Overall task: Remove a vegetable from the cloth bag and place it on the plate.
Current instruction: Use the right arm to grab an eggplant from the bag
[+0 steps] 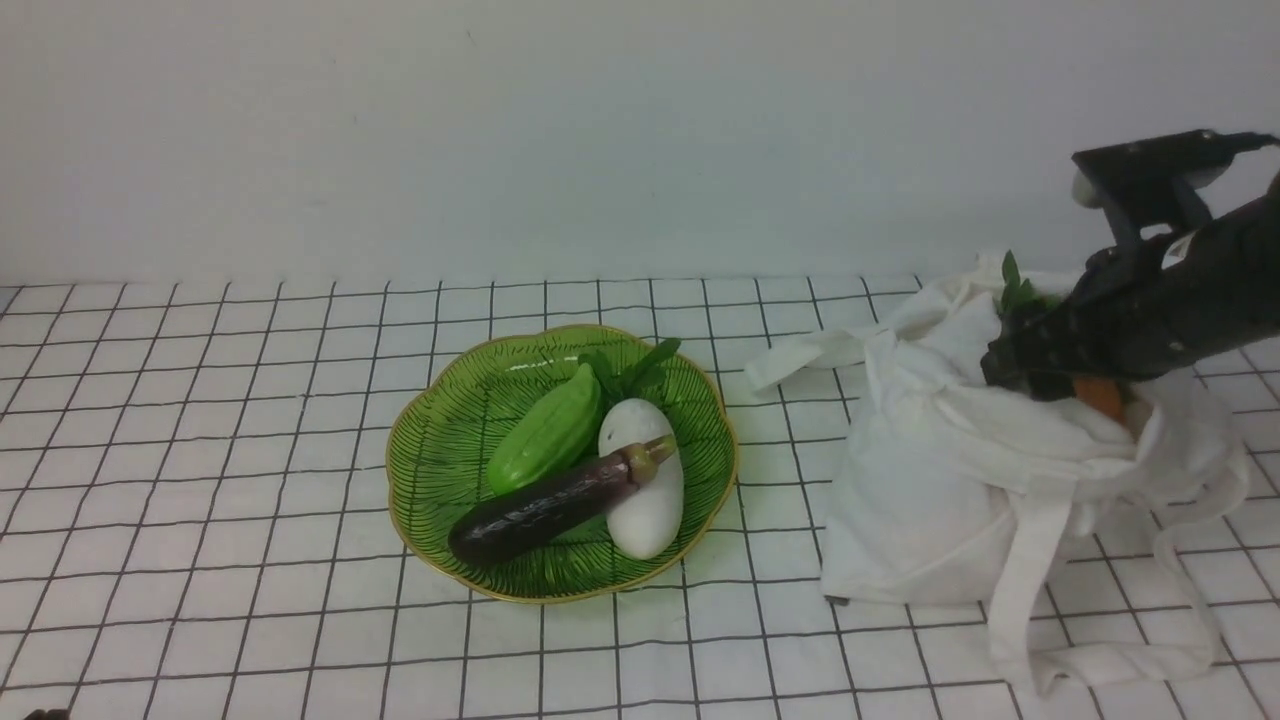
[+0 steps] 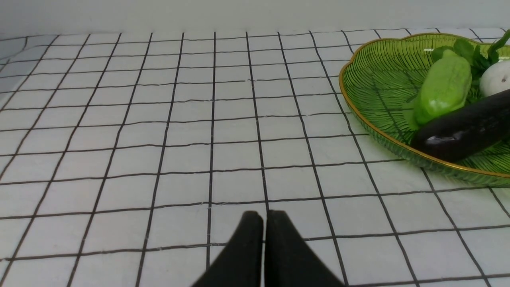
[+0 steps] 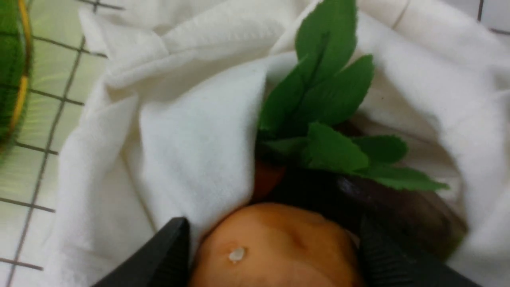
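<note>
Dull purple-brown eggplant (image 3: 402, 209) in cloth bag (image 3: 191, 139), right tool (image 3: 271, 229) wide around orange vegetable (image 3: 279, 251), left tool (image 2: 263, 218) closed

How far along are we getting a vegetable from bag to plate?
Done: long eggplant, green vegetable and white vegetable lie on the plate. In hand: right gripper is inside the cloth bag, jaws apart around the orange vegetable, short eggplant beside it; no clear grip. Left: grasp, lift out, carry over.

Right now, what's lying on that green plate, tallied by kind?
Green ridged gourd: 1
Leafy green sprig: 1
White vegetable: 1
Long dark eggplant: 1
Total on the plate: 4
</note>
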